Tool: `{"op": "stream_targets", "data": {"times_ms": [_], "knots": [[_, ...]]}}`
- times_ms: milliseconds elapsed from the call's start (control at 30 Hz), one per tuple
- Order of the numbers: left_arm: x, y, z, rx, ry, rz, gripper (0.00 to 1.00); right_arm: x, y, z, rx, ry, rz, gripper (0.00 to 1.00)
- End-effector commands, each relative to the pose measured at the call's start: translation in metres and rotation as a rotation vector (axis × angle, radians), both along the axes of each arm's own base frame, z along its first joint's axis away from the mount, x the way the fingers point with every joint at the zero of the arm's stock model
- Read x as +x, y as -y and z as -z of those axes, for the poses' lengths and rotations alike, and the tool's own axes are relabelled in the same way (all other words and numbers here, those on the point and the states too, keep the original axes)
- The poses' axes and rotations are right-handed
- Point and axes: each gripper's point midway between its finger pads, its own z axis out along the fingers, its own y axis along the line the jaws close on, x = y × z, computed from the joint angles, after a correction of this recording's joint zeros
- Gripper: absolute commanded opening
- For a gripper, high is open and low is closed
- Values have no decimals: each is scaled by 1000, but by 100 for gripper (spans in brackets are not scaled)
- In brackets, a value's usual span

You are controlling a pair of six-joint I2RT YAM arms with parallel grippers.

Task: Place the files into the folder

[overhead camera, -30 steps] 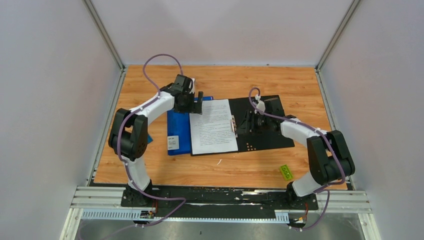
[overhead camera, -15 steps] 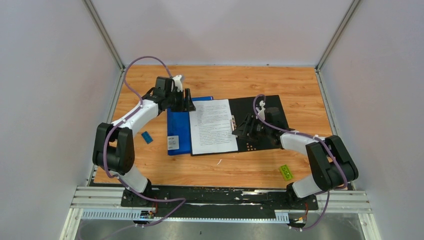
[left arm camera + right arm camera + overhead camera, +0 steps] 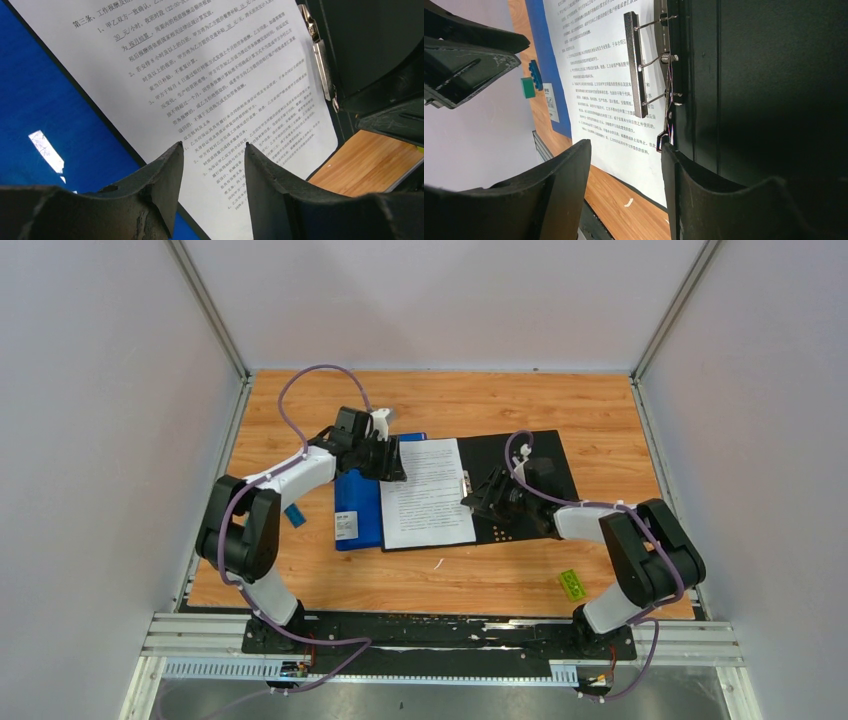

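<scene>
Two robot arms work over an open black folder (image 3: pixel 549 444) on a wooden worktop (image 3: pixel 450 400), where the files (image 3: pixel 428 495) lie flat, printed side up, on the folder's left half. Only the top sheet can be made out, and how many lie beneath it cannot be told. The sheet's right edge runs along the metal clamp bar (image 3: pixel 467 488) at the folder's middle. In the right wrist view that bar stands raised on its wire arms above the paper. The left tool (image 3: pixel 393 458) is at the sheet's far left corner with its jaws parted, and the left wrist view shows only printed text in the gap between its fingers (image 3: pixel 167 175). The right tool (image 3: pixel 473 498) sits by the clamp bar at the sheet's right edge, also with its jaws apart and nothing between them. One of its fingers is close to the folder's dark edge. A blue folder (image 3: pixel 358 502) with a small white label (image 3: pixel 345 525) lies to the left, partly under the black folder's left half. A small blue block (image 3: pixel 293 515) rests on the wood near the left arm, a green tag (image 3: pixel 572 585) sits near the right arm's base, and a white scrap (image 3: pixel 438 563) lies just in front of the folder.
</scene>
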Motion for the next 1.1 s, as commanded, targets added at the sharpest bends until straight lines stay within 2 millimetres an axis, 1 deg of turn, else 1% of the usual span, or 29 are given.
{"op": "stream_targets", "data": {"times_ms": [0,200,300,567,767,1067], "knots": [[7,2,8,-8,22,6,55,9,-5,-3,13,31,39,55],[5,0,26,21,-14,-4,55,10,-3,4,6,12,65,55],[5,-1,32,37,-26,-6,55,10,0,2,-2,24,79,55],[4,-7,42,75,-47,-13,55,11,3,-11,-22,65,74,55],[4,-10,42,95,-45,-17,55,14,6,-15,-45,82,85,55],[4,-18,45,143,-59,-29,54,9,2,5,-27,27,71,55]]}}
